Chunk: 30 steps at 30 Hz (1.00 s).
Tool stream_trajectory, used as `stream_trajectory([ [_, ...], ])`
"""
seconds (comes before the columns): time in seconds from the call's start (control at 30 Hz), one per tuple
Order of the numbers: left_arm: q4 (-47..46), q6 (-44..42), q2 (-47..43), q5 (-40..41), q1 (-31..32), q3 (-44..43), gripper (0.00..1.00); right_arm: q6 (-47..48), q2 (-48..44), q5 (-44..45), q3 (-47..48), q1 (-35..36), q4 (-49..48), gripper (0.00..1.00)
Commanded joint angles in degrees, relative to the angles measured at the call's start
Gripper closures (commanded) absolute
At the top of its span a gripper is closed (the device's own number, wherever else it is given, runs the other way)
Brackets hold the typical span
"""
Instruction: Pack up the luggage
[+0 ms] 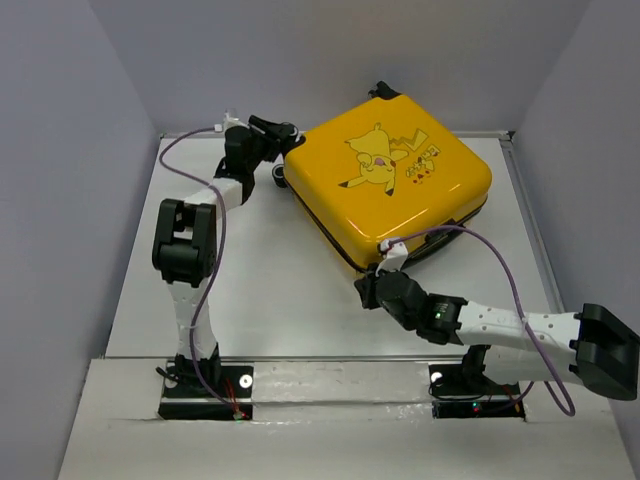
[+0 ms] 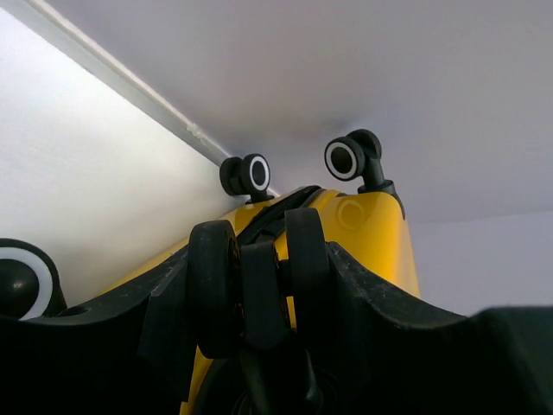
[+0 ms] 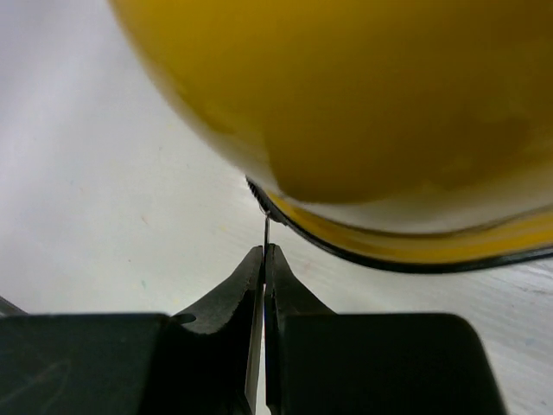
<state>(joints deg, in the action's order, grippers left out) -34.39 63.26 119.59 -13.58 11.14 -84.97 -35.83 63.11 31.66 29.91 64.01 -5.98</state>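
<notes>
On the counter, upper right in the top view, the luggage lay closed — zipping seemed in hand. The left fingers straddled a wheel, grip uncertain; the right fingers pinched the zipper pull — next, a steady drag along the seam.

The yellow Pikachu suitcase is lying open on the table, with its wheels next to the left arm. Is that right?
Not quite. The suitcase is closed, not open. The top external view shows its two shells shut together, Pikachu side up, flat on the table. The rest is right: its wheels are next to the left arm.
</notes>
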Motion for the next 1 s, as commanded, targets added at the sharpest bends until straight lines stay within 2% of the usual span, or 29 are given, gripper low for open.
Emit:
stream_trajectory([
  [0.0, -16.11, -4.56, -13.64, 1.89, 0.02, 18.39, 0.94, 0.85, -2.9, -1.6, 0.59, -2.48, -4.48, 0.93],
  [0.03, -18.41, -4.21, -15.42, 2.68, 0.29, 26.44, 0.94, 1.46, -3.25, -1.6, 0.76, -3.7, -4.31, 0.93],
  [0.1, -23.42, -4.72, -20.33, 4.88, 2.04, 37.26, 0.94, 2.87, -4.48, -1.86, 1.37, -5.72, -3.52, 0.93],
  [0.2, -27.91, -5.34, -25.89, 7.6, 3.71, 48.18, 0.94, 4.37, -5.54, -2.13, 2.25, -7.13, -2.28, 0.93],
  [0.37, -28.54, -7.01, -34.49, 8.75, 6.26, 56.65, 0.94, 5.77, -4.32, -2.65, 4.45, -7.14, -1.49, 0.93],
  [0.43, -25.65, -8.58, -40.64, 11.03, 8.36, 58.94, 0.94, 7.09, -3.0, -3.09, 5.5, -7.14, -1.49, 0.93],
  [0.5, -21.34, -10.0, -47.39, 12.97, 12.84, 60.35, 0.94, 9.45, -2.73, -3.71, 6.91, -7.14, -1.76, 0.93],
  [0.6, -15.11, -11.49, -57.16, 16.39, 15.14, 60.89, 0.94, 12.62, -4.39, -3.27, 7.79, -7.66, -0.88, 0.93],
  [0.7, -4.65, -17.72, -63.68, 23.32, 14.62, 53.7, 0.94, 13.33, -9.65, -4.41, 7.44, -8.9, 0.7, 0.93],
  [0.77, -1.83, -19.14, -64.22, 26.32, 12.7, 51.32, 0.94, 12.99, -10.81, -6.16, 6.92, -9.43, 1.14, 0.93],
  [0.8, -1.91, -17.23, -62.83, 24.5, 8.24, 50.61, 0.94, 11.85, -10.82, -7.48, 6.57, -9.43, 1.14, 0.93],
  [0.87, -1.91, -15.81, -60.45, 20.98, 5.92, 48.68, 0.94, 10.96, -9.68, -11.33, 6.04, -9.43, 0.19, 0.93],
  [0.9, -1.82, -15.98, -59.31, 19.92, 5.91, 48.32, 0.94, 10.61, -7.5, -16.32, 5.6, -9.43, -3.13, 0.93],
  [0.97, -1.73, -15.11, -55.97, 19.3, 5.3, 49.19, 0.94, 8.59, -4.94, -19.43, 4.81, -7.5, -8.4, 0.93],
])
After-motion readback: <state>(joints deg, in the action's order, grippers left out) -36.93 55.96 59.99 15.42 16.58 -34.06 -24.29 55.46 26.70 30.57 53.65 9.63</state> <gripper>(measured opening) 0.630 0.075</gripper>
